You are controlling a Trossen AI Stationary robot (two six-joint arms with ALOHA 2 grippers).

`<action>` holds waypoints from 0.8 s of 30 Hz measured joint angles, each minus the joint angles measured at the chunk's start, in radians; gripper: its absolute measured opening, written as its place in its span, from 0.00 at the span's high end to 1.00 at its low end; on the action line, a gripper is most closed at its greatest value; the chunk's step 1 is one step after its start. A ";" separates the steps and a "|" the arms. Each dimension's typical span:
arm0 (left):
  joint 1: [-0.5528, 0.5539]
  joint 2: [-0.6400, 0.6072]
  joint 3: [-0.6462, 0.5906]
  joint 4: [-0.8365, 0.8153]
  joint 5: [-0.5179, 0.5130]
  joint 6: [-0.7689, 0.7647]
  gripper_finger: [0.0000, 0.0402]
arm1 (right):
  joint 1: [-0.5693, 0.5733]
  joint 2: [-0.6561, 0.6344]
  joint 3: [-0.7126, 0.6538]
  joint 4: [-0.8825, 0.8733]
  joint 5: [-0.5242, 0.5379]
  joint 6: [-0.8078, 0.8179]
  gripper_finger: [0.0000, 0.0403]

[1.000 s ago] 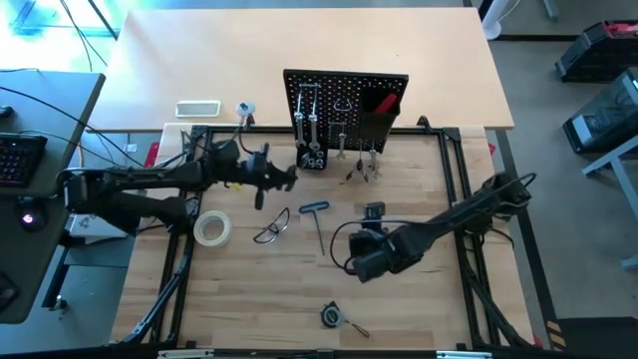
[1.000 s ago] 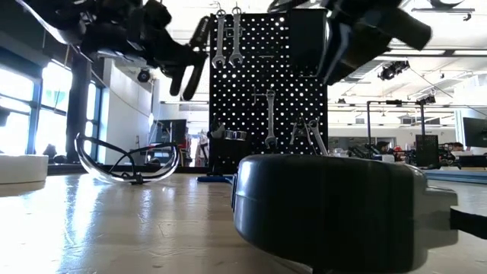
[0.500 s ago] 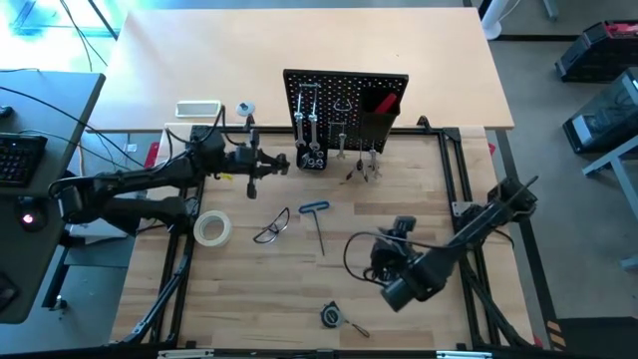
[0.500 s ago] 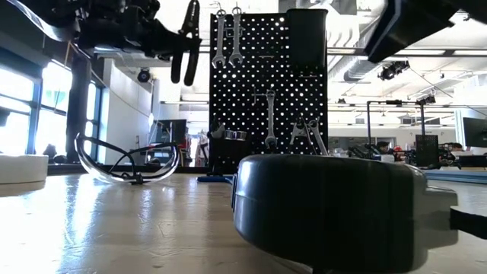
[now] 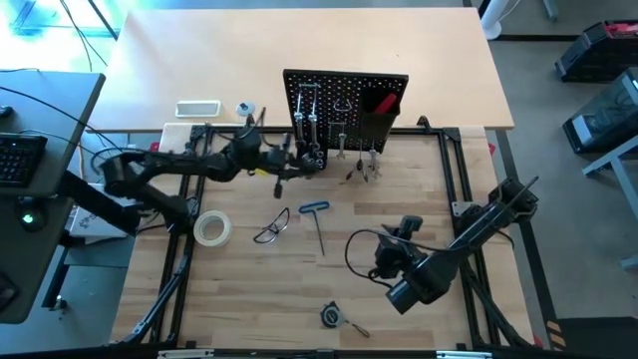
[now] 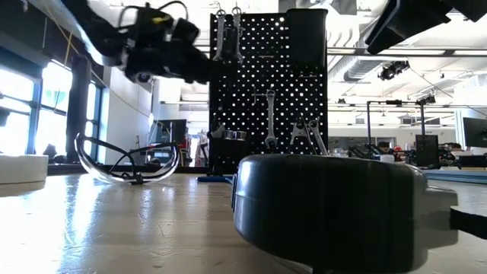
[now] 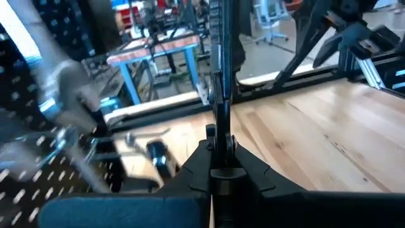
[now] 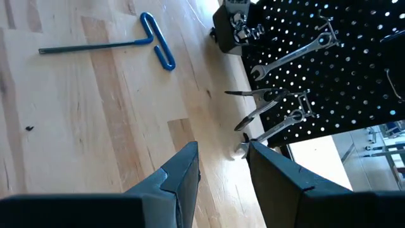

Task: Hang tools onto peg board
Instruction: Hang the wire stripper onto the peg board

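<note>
Left tool (image 5: 282, 165), clamped on black pliers (image 7: 221, 107), sits at the peg board's (image 5: 346, 105) nine o'clock; next, hooking them. Right tool (image 8: 221, 166) waits half-open, empty.

The peg board (image 5: 346, 108) stands up like a wall at the far side of the table (image 5: 259, 279). Wrenches (image 5: 307, 130) and more tools (image 5: 361, 160) hang on its front, and a black bin (image 5: 377, 122) sticks out, but much bare board is left. The left gripper (image 5: 289, 165) is close to the board's left side and blocks the way there. On the table lie a tape roll (image 5: 211, 228), glasses (image 5: 271, 226), a hex key (image 5: 317, 220) and a small tool (image 5: 335, 317). The wood between them is bare. The right gripper (image 5: 399, 239) hangs over open wood, well apart from the board
</note>
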 joint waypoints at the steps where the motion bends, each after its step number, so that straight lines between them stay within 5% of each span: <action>1: -0.009 0.031 0.023 0.009 0.001 0.003 0.95 | 0.000 0.000 0.000 0.000 0.000 0.000 0.68; 10: -0.046 0.233 0.177 -0.017 -0.012 0.011 0.95 | 0.011 0.000 0.000 -0.002 0.000 0.008 0.68; 15: -0.022 0.242 0.193 -0.019 -0.103 -0.003 0.95 | 0.015 0.000 -0.005 -0.003 0.001 0.008 0.68; 24: 0.040 0.241 0.224 -0.026 -0.110 -0.040 0.95 | 0.014 0.000 -0.079 0.024 0.022 0.027 0.68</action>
